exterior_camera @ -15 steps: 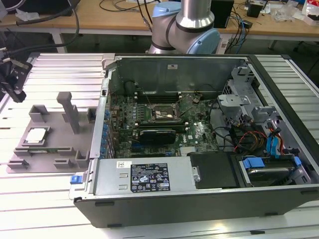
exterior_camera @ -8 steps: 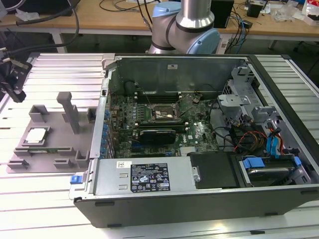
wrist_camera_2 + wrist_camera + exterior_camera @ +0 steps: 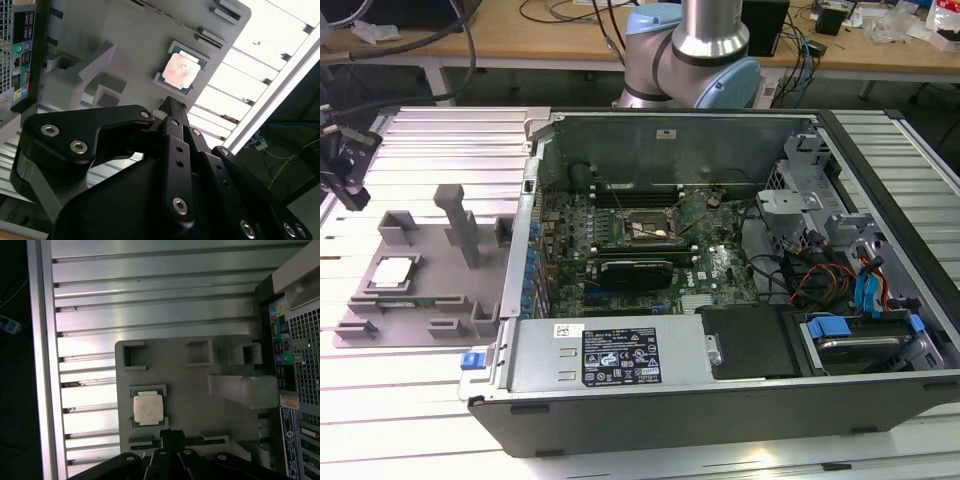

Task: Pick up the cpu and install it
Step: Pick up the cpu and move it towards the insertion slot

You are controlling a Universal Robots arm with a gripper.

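slatted table (image 3: 440, 150) bears grey tray (image 3: 432, 285) and computer case (image 3: 670, 420).

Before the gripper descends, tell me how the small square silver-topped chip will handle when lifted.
The small square silver-topped chip looks thin and stiff, probably light. Its smooth metal plate may be slippery. Lying flat on the grey plastic tray, it offers little edge to grip and seems unlikely to roll or tip.

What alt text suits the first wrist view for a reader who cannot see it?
A square silver chip lies flat on a grey tray, and the black pincer hangs close to it. The tray rests on a ribbed metal table beside a computer case.
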